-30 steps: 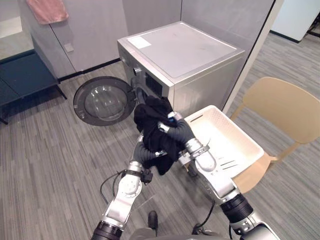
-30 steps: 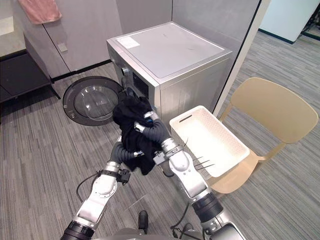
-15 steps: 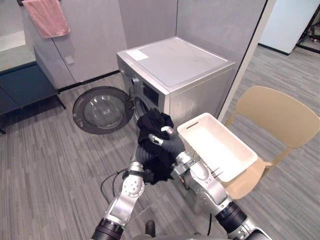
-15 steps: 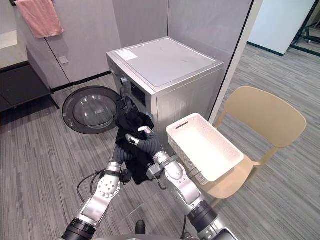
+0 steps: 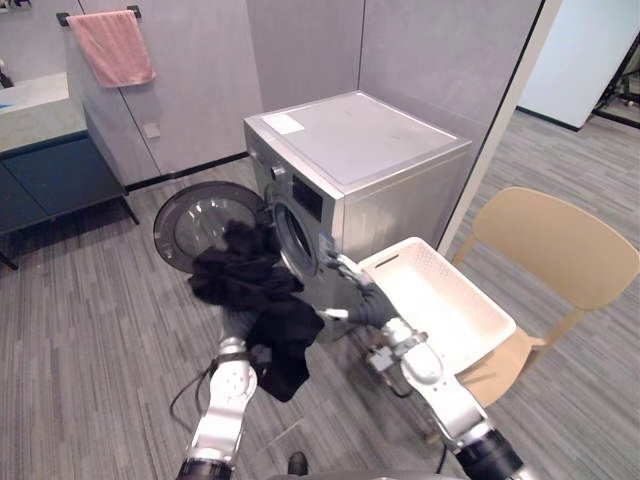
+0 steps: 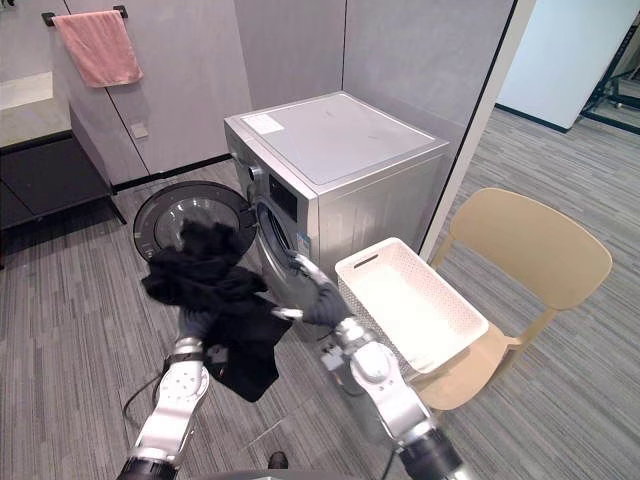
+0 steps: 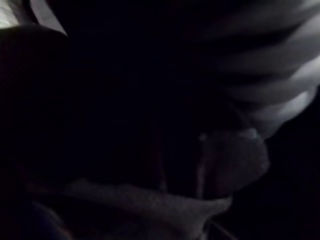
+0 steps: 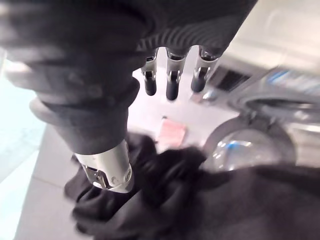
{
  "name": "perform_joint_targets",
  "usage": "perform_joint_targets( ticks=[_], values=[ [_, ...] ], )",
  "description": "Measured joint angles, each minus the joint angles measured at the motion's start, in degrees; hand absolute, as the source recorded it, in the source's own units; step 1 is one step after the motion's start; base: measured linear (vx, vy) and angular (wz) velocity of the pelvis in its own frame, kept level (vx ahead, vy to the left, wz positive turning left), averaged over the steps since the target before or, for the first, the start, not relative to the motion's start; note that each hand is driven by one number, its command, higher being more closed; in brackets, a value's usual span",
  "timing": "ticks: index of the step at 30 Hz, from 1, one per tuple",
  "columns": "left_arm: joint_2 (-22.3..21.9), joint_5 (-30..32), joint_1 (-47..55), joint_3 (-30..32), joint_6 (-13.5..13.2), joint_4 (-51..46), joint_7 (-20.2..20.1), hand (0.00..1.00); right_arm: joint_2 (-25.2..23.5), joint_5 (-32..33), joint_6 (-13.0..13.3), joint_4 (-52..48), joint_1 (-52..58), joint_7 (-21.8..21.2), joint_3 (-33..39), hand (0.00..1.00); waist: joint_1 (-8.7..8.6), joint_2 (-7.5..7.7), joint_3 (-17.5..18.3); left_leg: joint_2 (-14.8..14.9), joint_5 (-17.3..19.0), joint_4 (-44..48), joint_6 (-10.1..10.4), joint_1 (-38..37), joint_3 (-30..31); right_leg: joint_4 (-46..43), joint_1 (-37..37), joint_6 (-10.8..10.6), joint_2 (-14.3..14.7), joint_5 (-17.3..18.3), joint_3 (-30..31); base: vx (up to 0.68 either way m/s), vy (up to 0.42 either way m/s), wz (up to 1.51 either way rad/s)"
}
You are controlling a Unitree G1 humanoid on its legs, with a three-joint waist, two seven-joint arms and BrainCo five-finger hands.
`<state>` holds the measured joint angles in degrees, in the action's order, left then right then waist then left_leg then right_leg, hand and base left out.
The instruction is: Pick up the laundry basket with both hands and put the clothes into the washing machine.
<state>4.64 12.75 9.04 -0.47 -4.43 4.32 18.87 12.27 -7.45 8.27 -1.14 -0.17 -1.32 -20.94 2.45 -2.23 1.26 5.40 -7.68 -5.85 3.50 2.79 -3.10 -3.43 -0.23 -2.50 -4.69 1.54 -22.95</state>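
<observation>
My left arm comes up from the lower left with the forearm nearly upright, and my left hand [image 6: 196, 324] sits raised at its top, mostly hidden in the black cloth it grips. My right arm reaches forward from the lower right, the forearm slanting up and inward toward the left one. My right hand [image 5: 358, 297] holds nothing, its fingers [image 8: 171, 80] straight and the thumb [image 8: 106, 167] spread apart from them
</observation>
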Motion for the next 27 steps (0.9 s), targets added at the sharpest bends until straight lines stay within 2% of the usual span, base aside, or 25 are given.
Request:
perform_joint_targets(
  ticks=[5,6,8,9,10,11,12,13,14,16,17,18,19,20,21,22,23,24,26,27],
  values=[
    [0.2,-4.3,3.5,5.7,0.2,7.6,-1.7,1.00,1.6,-3.4,-1.5,8.7,6.6,-0.1,6.3,0.00,0.79,0.31,-0.9,0.5,0.0,0.2,0.0,2.5,1.9,-0.4,-1.0,0.2,0.7,0.2,-1.2,-0.02,-0.026,0.21],
    [0.2,-4.3,3.2,6.2,0.3,10.1,-2.5,1.00,1.6,-4.3,-2.4,12.6,7.5,-0.1,7.7,0.00,1.48,0.56,-1.1,0.5,0.0,1.6,0.1,5.0,3.1,-1.7,-2.6,0.0,0.5,0.9,-2.5,-0.05,-0.031,0.61],
    [0.3,-4.4,3.1,6.4,0.9,13.5,-3.5,1.00,1.5,-5.1,-3.8,19.2,7.5,0.0,10.0,0.00,1.47,0.43,-1.8,0.2,1.4,1.9,0.5,8.2,2.5,-2.9,-4.3,0.1,0.2,1.6,-6.1,-0.03,-0.011,0.94],
    [0.2,-4.4,2.6,6.7,1.6,16.5,-4.3,1.00,1.3,-6.5,-4.8,23.8,7.3,0.1,12.2,0.00,1.43,1.48,-3.1,-0.2,4.9,1.0,-2.8,8.6,-2.6,-1.6,-4.1,0.2,-2.1,1.6,-9.2,0.02,0.030,0.97],
    [0.1,-4.3,2.2,6.8,1.7,18.0,-4.5,1.00,1.1,-6.9,-5.0,25.8,7.3,0.3,13.3,0.00,1.43,2.10,-3.6,-0.3,4.7,0.8,-3.3,8.4,-6.0,-1.6,-4.1,0.2,-3.0,1.6,-10.3,0.07,0.087,1.24],
    [0.3,-4.3,1.5,6.9,1.8,21.5,-5.1,1.00,0.6,-8.1,-5.4,29.2,7.3,0.8,15.2,0.00,1.46,1.96,-4.0,-0.5,4.7,1.5,-3.4,8.8,-12.8,-1.7,-3.9,-0.1,-4.7,1.8,-12.6,0.12,0.138,1.24],
    [0.3,-4.3,1.0,7.6,2.0,25.8,-5.2,1.00,0.6,-9.0,-6.3,32.7,7.3,1.6,17.4,0.00,1.17,1.44,-4.2,-0.1,5.4,3.7,-4.3,8.5,-19.0,-3.0,-3.8,-1.3,-5.8,2.6,-15.2,0.19,0.164,1.35],
    [0.4,-4.3,0.9,8.1,2.2,28.4,-5.2,1.00,0.6,-9.2,-6.5,35.8,6.8,2.4,18.6,0.00,1.04,-0.05,-4.2,1.0,2.7,3.8,-4.4,7.9,-20.3,-4.6,-3.6,-2.1,-5.7,3.4,-16.7,0.18,0.116,0.99],
    [0.7,-4.3,0.7,8.6,2.2,29.6,-5.2,1.00,0.4,-9.2,-6.7,37.8,6.2,2.7,19.3,0.00,1.12,-0.49,-4.4,1.6,0.7,4.2,-4.5,8.1,-20.0,-5.3,-3.4,-2.3,-5.8,3.4,-17.2,0.18,0.060,0.60],
    [2.7,-4.2,1.1,10.8,2.8,33.6,-5.1,1.00,-2.5,-9.2,-7.3,43.5,4.2,3.8,19.6,0.00,1.64,1.63,-5.7,-0.1,1.6,5.3,-4.4,8.5,-18.3,-5.9,-2.6,-3.6,-7.5,4.0,-18.3,0.17,0.032,0.40],
    [3.1,-4.2,1.3,11.2,3.0,34.5,-5.2,1.00,-3.3,-9.2,-7.3,44.4,3.7,4.1,20.1,0.00,1.64,2.12,-6.1,-0.5,2.5,5.8,-4.2,8.8,-17.9,-6.5,-2.5,-4.0,-8.1,4.3,-18.6,0.15,0.046,0.40],
    [3.5,-4.2,1.6,11.6,3.4,35.8,-5.2,1.00,-4.3,-9.2,-7.2,45.7,3.4,4.4,21.3,0.00,1.60,2.89,-6.5,-1.3,4.2,7.3,-4.4,9.2,-17.4,-8.0,-2.3,-5.0,-9.5,5.6,-19.3,0.20,0.083,0.41],
    [3.4,-4.1,2.0,11.9,3.9,36.2,-5.4,1.00,-4.8,-9.0,-7.3,47.2,3.3,5.0,22.3,0.00,1.65,4.24,-7.3,-2.6,7.2,10.2,-5.0,9.3,-17.1,-13.6,-2.7,-6.1,-12.8,7.6,-19.0,0.20,0.089,0.40],
    [3.4,-4.1,2.6,12.0,4.1,36.3,-5.5,1.00,-4.8,-8.9,-7.5,47.8,3.4,5.0,22.8,0.00,1.58,4.80,-7.7,-3.4,9.0,12.0,-5.2,9.4,-16.8,-18.7,-3.8,-5.9,-15.5,8.5,-16.8,0.26,0.134,0.36],
    [3.3,-4.1,3.4,11.9,4.1,36.4,-5.7,1.00,-4.7,-8.8,-7.7,48.0,3.7,5.2,23.3,0.00,1.43,4.96,-8.2,-4.1,11.4,14.7,-5.5,9.4,-16.1,-27.5,-6.9,-3.4,-18.5,8.4,-11.9,0.23,0.134,0.31],
    [3.4,-4.1,3.4,11.9,4.2,36.3,-5.6,1.00,-4.7,-8.7,-8.1,47.9,3.9,5.5,23.2,0.00,1.14,4.72,-9.0,-4.0,13.2,17.0,-6.0,9.0,-15.4,-35.7,-10.7,0.4,-19.5,6.1,-5.4,0.26,0.137,0.39],
    [4.0,-4.1,3.3,11.8,4.2,36.2,-5.4,1.00,-5.3,-8.3,-8.5,48.0,4.1,6.2,23.1,0.00,0.54,4.39,-10.3,-3.4,15.1,18.9,-6.4,8.1,-14.1,-43.4,-15.1,0.9,-17.6,6.0,3.7,0.32,0.054,0.46],
    [4.8,-4.1,3.2,11.8,4.2,36.2,-5.1,1.00,-6.1,-7.5,-8.6,48.1,4.1,6.3,23.1,0.00,-0.87,4.36,-11.3,-2.8,16.6,19.8,-6.5,6.9,-12.7,-47.7,-18.9,-1.2,-13.2,9.5,9.3,0.27,-0.007,0.41],
    [5.6,-4.1,3.1,11.8,4.2,36.2,-4.9,1.00,-6.6,-6.4,-8.5,47.7,3.9,6.6,23.1,0.00,-1.92,5.21,-12.3,-2.6,18.0,19.5,-6.0,4.6,-12.4,-45.9,-22.9,-0.8,-9.5,11.3,10.4,0.26,-0.037,0.19],
    [5.8,-4.1,2.7,11.7,4.2,36.2,-4.9,1.00,-6.6,-6.0,-8.5,47.5,3.9,6.7,23.1,0.00,-2.18,5.68,-12.6,-2.6,18.5,19.4,-6.0,3.8,-12.4,-43.6,-24.3,-0.8,-8.6,11.2,10.0,0.33,-0.076,0.15]
  ],
)
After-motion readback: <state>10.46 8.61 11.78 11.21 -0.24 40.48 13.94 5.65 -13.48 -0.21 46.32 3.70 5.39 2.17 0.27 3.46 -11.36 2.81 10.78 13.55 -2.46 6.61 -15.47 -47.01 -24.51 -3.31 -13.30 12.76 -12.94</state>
